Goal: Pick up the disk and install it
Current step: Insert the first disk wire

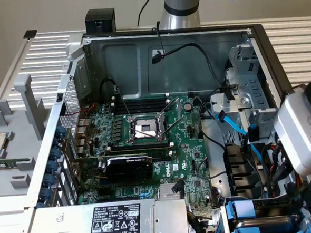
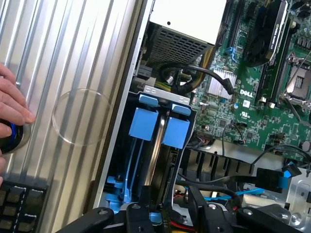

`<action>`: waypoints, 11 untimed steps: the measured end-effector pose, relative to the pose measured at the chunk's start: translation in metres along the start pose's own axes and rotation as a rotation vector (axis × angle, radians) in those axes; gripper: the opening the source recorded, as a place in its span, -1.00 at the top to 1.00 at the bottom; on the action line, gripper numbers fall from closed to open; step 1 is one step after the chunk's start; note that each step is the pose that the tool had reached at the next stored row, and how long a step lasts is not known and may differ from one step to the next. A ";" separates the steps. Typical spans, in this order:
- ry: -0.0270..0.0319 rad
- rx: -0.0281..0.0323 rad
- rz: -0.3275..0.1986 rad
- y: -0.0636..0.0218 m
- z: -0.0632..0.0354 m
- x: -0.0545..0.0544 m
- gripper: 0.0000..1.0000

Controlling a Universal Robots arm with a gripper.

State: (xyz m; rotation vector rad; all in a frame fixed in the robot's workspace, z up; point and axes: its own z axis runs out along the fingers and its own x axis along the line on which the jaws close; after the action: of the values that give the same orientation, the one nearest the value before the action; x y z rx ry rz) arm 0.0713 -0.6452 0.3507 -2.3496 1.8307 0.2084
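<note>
The disk (image 2: pixel 158 150) stands edge-on in the drive bay at the corner of the open computer case, a silver edge framed by its blue carrier (image 2: pixel 143 124). My gripper (image 2: pixel 170 211) is over its near end, one black finger (image 2: pixel 145 204) on each side, standing open. In the exterior view the blue carrier (image 1: pixel 244 212) shows at the lower right, below my white wrist housing (image 1: pixel 302 133).
The case holds the motherboard (image 1: pixel 190 150), an open processor socket (image 1: pixel 146 127), a black card (image 1: pixel 129 165), the power supply (image 1: pixel 123 220) and loose black and blue cables (image 1: pixel 234 124) beside the bay. A person's hand (image 2: pixel 12 104) rests on a knob outside the case, near a keyboard (image 2: pixel 17 204).
</note>
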 end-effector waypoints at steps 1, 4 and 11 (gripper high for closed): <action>-0.0090 0.0019 0.000 0.0002 -0.0002 0.001 0.13; -0.0272 0.0050 -0.002 0.0009 -0.0009 0.004 0.13; -0.0529 0.0017 -0.001 -0.0002 -0.0012 0.013 0.13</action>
State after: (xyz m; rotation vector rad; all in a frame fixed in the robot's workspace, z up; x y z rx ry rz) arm 0.0747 -0.6579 0.3492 -2.3212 1.8044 0.2660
